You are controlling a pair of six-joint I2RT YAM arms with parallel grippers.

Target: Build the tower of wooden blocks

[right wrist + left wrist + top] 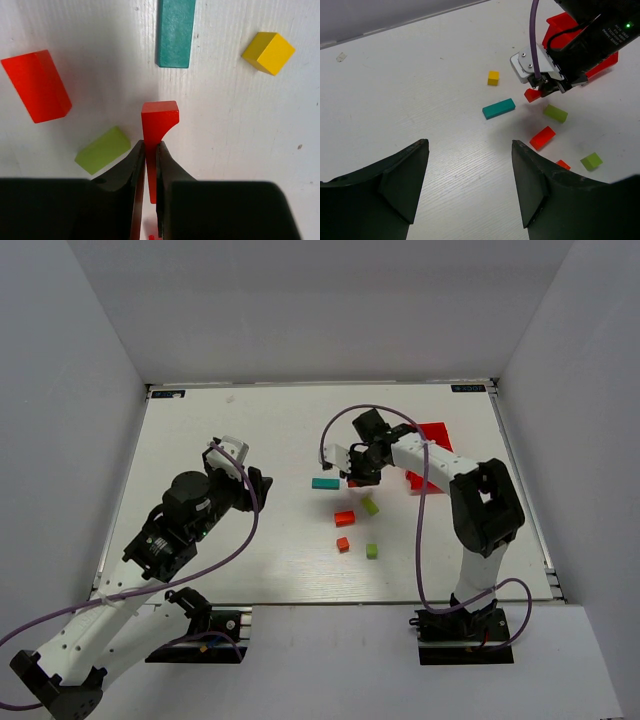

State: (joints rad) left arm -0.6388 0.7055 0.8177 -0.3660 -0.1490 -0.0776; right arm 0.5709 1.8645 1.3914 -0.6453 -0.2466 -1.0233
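Note:
My right gripper (150,145) is shut on a red block with a curved notch (159,120), holding it just above the table. Right ahead of it lies the teal bar (175,32), with a yellow cube (268,52) to the teal bar's right. A lime-green block (103,150) and a red bar (36,86) lie to the left of the fingers. From above, the teal bar (325,483) lies left of the right gripper (358,478). An orange cube (342,544) and a lime cube (371,551) lie nearer the bases. My left gripper (470,142) hangs open over bare table, well left of the blocks.
A red plastic bin (436,435) stands behind the right arm at the back right. White walls enclose the table on three sides. The right arm's purple cable (335,425) loops over the blocks.

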